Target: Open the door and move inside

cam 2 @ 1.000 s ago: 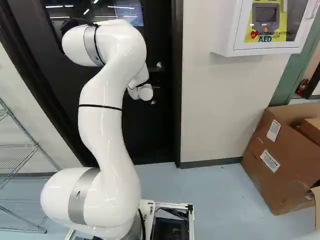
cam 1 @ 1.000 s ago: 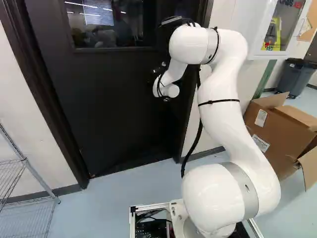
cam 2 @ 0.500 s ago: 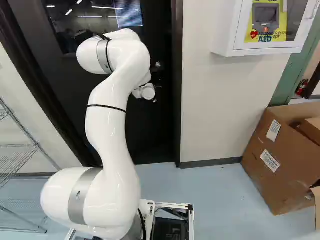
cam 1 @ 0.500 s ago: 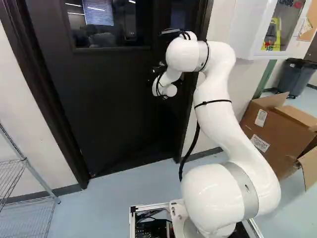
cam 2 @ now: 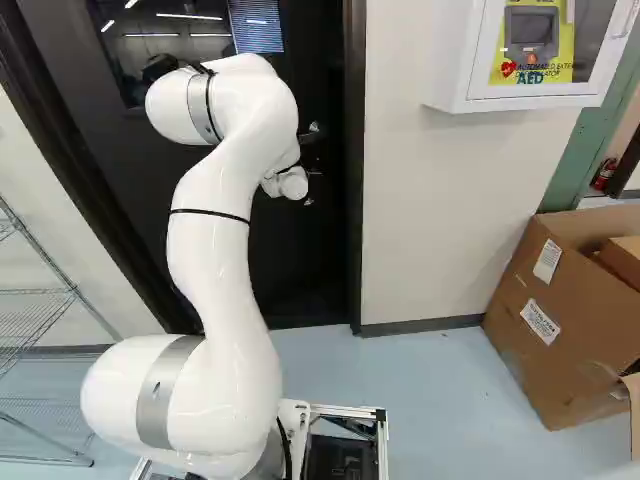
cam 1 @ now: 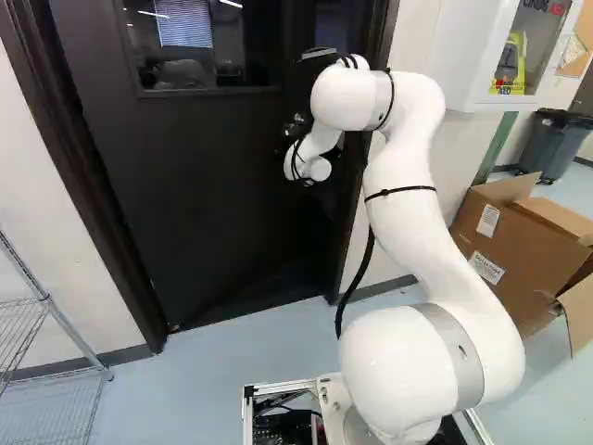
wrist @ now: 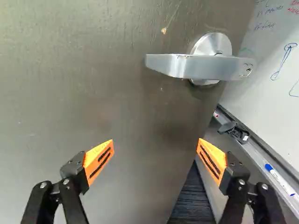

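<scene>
1. While the gripper [cam 1: 293, 132] is held before the door [cam 1: 204, 185], its fingers are spread wide apart; its orange pads [wrist: 99, 161] are kept clear of the lever handle [wrist: 201, 66].
2. The door is seen ajar, ahead of the gripper [wrist: 155, 144]; the lever handle is mounted near its free edge.
3. Beyond that edge a whiteboard [wrist: 273, 51] is revealed; a blue-capped marker [wrist: 280, 180] is laid on its ledge [wrist: 252, 149].
4. A cardboard box [cam 2: 560, 310] is placed at the right of both base views; a wire rack [cam 1: 46, 301] is seen at the left.
</scene>
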Available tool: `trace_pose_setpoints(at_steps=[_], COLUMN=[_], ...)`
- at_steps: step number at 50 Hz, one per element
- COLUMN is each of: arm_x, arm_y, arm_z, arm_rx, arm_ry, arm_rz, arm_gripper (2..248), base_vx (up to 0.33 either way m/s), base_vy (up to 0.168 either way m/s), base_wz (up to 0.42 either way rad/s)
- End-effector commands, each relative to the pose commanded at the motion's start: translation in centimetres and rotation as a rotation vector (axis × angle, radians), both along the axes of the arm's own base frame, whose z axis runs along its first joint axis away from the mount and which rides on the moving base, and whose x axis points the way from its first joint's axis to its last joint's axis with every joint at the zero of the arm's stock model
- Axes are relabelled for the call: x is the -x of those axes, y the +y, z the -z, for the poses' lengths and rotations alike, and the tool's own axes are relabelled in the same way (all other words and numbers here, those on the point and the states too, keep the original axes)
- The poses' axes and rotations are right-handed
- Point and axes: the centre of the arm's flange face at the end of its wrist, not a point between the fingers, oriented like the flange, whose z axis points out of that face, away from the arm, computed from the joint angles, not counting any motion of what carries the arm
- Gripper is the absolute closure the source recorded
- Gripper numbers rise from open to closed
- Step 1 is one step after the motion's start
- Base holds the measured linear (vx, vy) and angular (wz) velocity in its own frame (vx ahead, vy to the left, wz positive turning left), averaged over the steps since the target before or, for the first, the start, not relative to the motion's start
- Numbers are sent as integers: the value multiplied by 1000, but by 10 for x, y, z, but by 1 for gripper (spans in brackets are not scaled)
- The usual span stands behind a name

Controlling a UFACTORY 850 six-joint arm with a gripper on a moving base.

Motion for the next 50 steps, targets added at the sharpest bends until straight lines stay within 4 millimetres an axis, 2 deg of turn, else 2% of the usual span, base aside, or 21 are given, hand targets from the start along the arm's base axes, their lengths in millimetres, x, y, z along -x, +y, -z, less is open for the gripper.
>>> trace_pose_setpoints(at_steps=[34,50], arm_x=[66,71], arm_y=[17,41], arm_z=[-13,-13], arm_rx=[3,4], arm_ry=[59,61], arm_rz=[-29,-67], arm_gripper=[3,3], base_vx=[0,0], base_vy=[0,0], base_wz=[0,0])
